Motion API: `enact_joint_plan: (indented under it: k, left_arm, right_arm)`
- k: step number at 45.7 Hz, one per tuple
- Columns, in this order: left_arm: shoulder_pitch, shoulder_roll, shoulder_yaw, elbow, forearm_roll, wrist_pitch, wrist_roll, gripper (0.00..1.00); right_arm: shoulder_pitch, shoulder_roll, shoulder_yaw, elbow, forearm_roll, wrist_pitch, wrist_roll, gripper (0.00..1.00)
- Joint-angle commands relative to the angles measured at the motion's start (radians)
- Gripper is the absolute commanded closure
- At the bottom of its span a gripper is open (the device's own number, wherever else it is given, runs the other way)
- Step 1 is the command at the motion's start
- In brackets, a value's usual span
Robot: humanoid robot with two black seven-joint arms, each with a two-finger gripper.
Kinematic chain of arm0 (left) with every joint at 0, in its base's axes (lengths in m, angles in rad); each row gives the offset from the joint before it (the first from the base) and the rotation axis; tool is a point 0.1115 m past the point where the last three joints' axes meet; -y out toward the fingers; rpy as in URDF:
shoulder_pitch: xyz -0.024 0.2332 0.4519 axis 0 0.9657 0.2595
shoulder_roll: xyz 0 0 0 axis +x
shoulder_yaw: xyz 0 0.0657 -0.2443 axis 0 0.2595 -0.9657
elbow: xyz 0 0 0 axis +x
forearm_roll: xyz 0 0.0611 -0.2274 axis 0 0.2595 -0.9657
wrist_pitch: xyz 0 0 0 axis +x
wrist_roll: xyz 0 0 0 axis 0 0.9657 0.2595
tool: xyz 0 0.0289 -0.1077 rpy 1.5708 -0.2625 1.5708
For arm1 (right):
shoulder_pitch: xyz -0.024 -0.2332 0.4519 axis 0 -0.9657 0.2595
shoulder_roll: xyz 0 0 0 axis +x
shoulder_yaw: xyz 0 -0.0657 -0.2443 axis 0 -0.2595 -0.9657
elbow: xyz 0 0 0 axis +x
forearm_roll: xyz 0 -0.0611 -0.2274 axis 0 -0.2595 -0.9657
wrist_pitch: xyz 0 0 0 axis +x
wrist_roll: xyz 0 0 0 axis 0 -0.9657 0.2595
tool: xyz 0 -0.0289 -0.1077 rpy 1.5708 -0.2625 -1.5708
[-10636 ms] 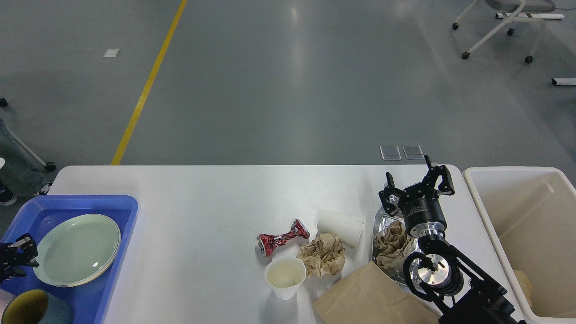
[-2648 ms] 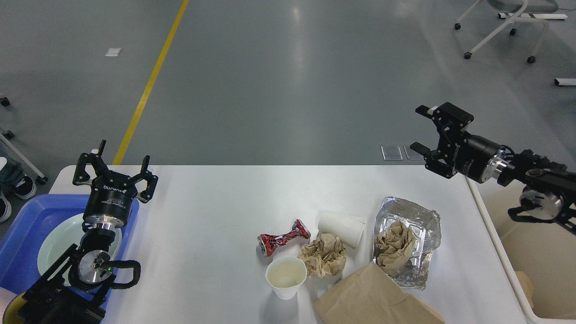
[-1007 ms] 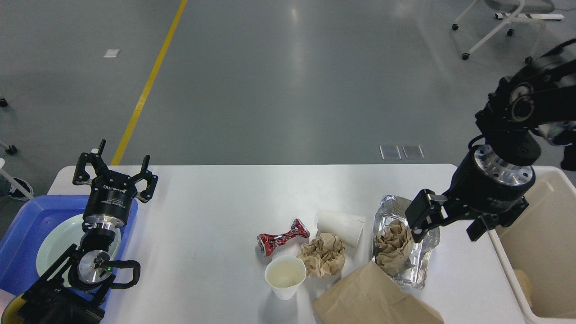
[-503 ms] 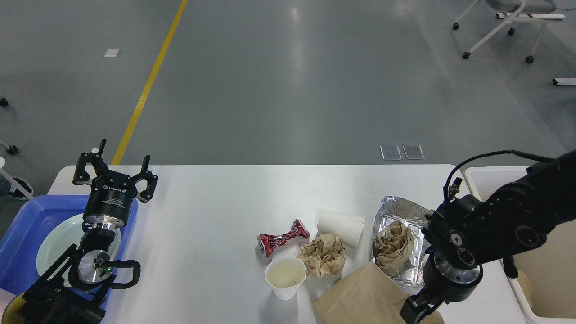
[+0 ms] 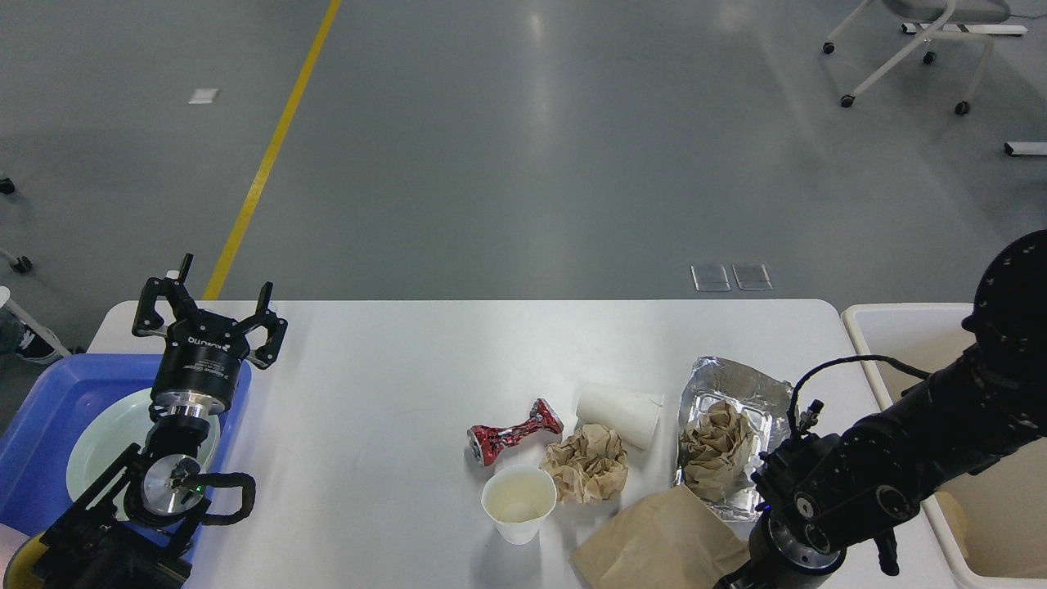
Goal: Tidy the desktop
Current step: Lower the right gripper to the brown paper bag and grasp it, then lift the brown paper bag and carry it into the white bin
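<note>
The white desktop [image 5: 393, 368] holds a cluster of litter right of centre. There is a crushed red can [image 5: 514, 432], an upright white paper cup [image 5: 519, 504], a white cup lying on its side [image 5: 619, 414] and a crumpled brown paper ball [image 5: 586, 463]. Beside them a foil tray [image 5: 740, 384] holds crumpled brown paper, and a flat brown paper bag [image 5: 654, 544] lies at the near edge. My left gripper [image 5: 208, 307] is open and empty over the far left. My right gripper [image 5: 730, 582] is cut off by the bottom edge, just past the bag's right end.
A blue tray [image 5: 41, 393] at the left edge holds a pale green plate [image 5: 94, 458]. My left arm rises over that tray. A cream-white bin [image 5: 891, 335] stands off the right end of the desktop, and my right arm crosses its middle.
My right arm has swung down from above the foil tray to the near edge beside the brown paper bag. The left arm has held still over the last second.
</note>
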Motion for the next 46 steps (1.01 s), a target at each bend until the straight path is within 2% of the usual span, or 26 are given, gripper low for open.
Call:
enact_joint_plan:
  k: [1,2,6,17,36,46]
  left_arm:
    - [0.0,0.0,0.0,0.0,0.0,0.0,0.0,0.04]
    - [0.0,-0.001,0.0,0.0,0.0,0.0,0.0,0.04]
    - [0.0,-0.001,0.0,0.0,0.0,0.0,0.0,0.04]
    - [0.0,0.0,0.0,0.0,0.0,0.0,0.0,0.04]
    - [0.0,0.0,0.0,0.0,0.0,0.0,0.0,0.04]
    - [0.0,0.0,0.0,0.0,0.0,0.0,0.0,0.04]
  right_arm:
    - [0.0,-0.01,-0.009,-0.002,-0.002,-0.006,0.0,0.84]
    - [0.003,-0.012,-0.019,0.0,-0.003,-0.003,0.0,1.0]
    - [0.005,-0.015,-0.049,-0.002,0.023,-0.012,0.001,1.0]
    - [0.002,-0.004,-0.048,0.002,0.27,-0.069,0.001,1.0]
    - [-0.003,-0.002,-0.046,0.035,0.341,-0.098,0.003,1.0]
    - [0.07,-0.025,-0.04,0.147,0.336,-0.098,0.008,1.0]
